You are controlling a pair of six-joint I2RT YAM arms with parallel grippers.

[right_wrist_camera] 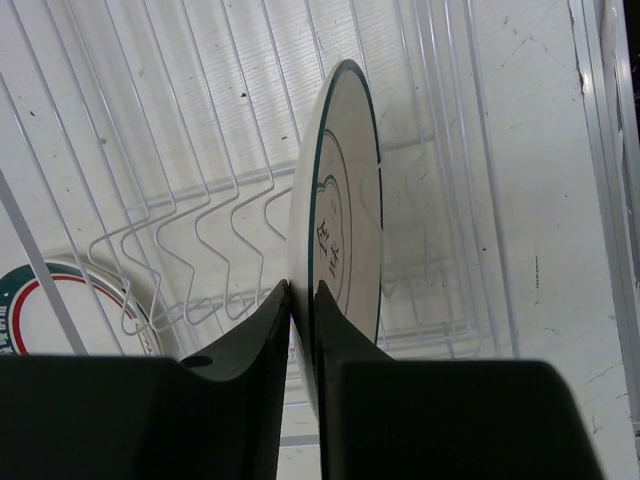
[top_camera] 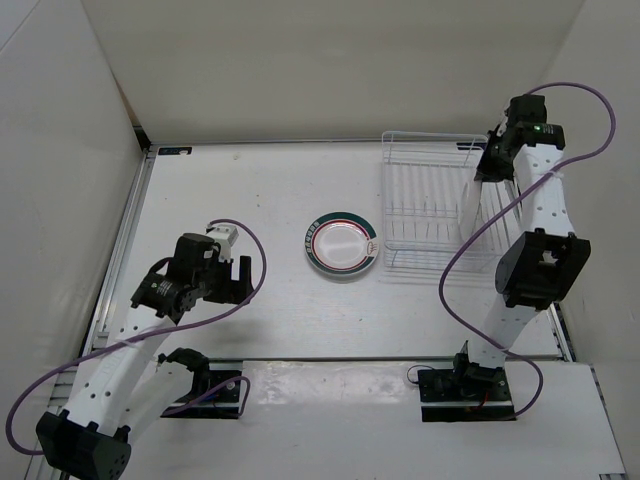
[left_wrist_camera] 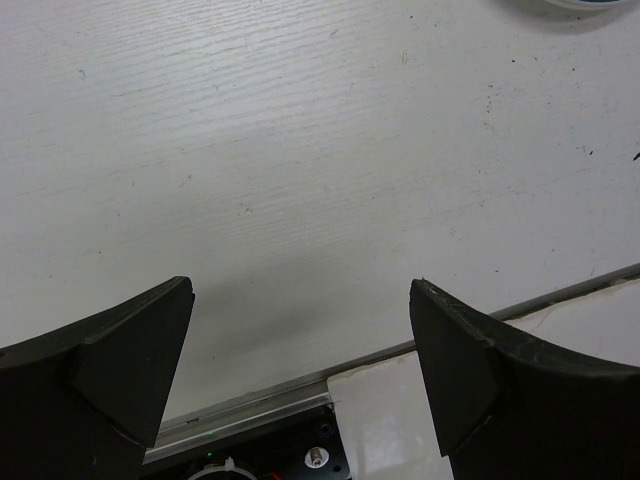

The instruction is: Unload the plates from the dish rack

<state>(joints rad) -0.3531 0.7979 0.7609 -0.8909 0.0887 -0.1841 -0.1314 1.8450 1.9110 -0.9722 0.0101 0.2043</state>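
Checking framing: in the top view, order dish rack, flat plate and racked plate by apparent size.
1. dish rack
2. flat plate
3. racked plate, edge-on here, so true size unsure

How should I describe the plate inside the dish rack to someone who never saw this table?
Look at the white wire dish rack at the back right of the table. One green-rimmed plate stands on edge inside it, pinched by the right arm's fingers. Unlike it, the plate left of the rack lies flat on the table.

White table (top_camera: 250, 190) scuffed, dark specks. Plain white back wall (top_camera: 330, 60), left wall (top_camera: 50, 180), right wall (top_camera: 612, 70) box it in. Metal rail (top_camera: 125, 240) along left edge.
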